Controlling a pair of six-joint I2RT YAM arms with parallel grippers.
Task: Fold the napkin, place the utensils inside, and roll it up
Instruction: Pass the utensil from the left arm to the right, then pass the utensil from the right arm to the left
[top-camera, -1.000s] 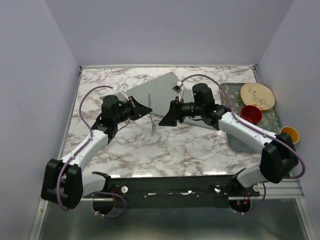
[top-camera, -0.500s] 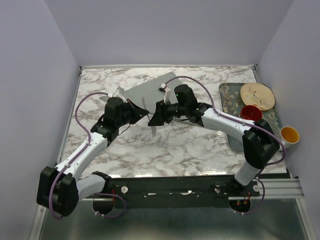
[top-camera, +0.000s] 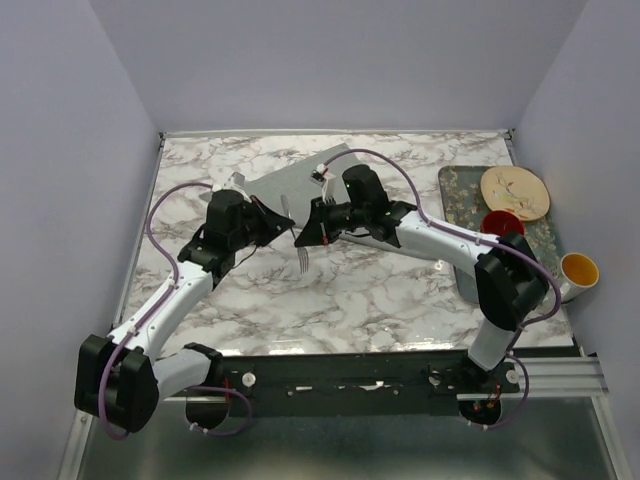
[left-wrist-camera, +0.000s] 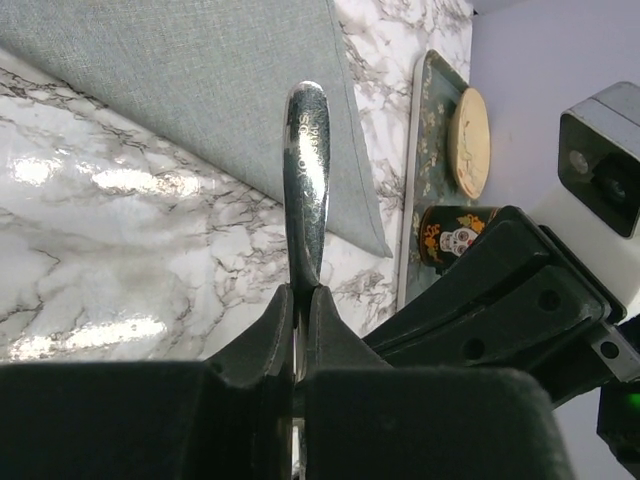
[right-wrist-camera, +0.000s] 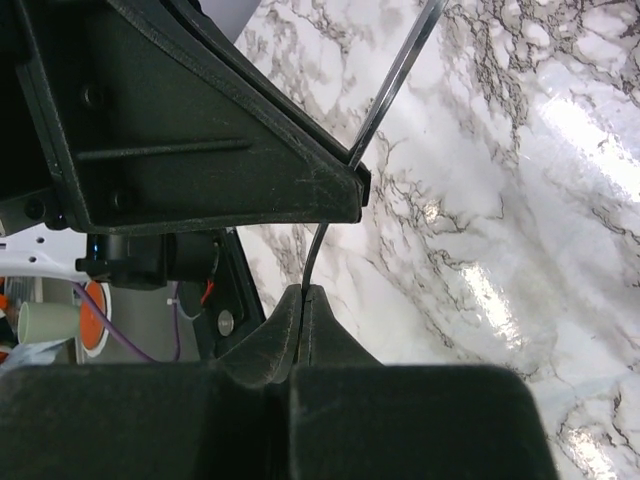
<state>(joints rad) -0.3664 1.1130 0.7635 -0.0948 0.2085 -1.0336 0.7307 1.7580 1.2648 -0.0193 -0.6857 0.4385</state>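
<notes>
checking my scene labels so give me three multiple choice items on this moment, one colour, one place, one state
1. The napkin is: A red, B grey-green, C yellow.
2. The round plate sits: A on the patterned tray, B on the napkin, C in a gripper.
3. The right gripper is: A wide open, B shut on nothing, C shut on the fork.
Key: 1 B, plain grey-green cloth; 2 A, it rests on the tray at the right; 3 C, its wrist view shows it pinching the thin metal shaft.
</notes>
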